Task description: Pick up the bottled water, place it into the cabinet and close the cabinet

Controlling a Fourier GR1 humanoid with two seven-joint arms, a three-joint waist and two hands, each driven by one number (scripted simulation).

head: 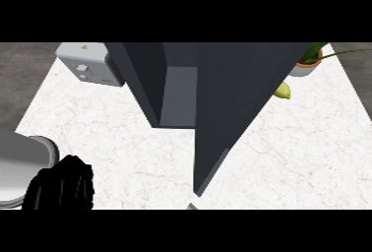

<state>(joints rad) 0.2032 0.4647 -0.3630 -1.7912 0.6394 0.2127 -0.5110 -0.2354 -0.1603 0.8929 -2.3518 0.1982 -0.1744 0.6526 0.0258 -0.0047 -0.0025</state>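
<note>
The bottled water was nowhere in view, perhaps hidden behind the cabinet (pixel 181 83), whose door (pixel 229 123) swung wide toward the near edge. The left hand (pixel 62 184) sat at the near left corner, fingers curled and holding nothing visible; the right hand did not show. Closing well would likely mean pushing the door's near edge leftward. Open counter (pixel 109 133) lay left; a toaster (pixel 87 64) and potted plant (pixel 309 61) stood far.

Black left hand (pixel 62 184) w/ ribbed, segmented fingers, matte finish
</note>
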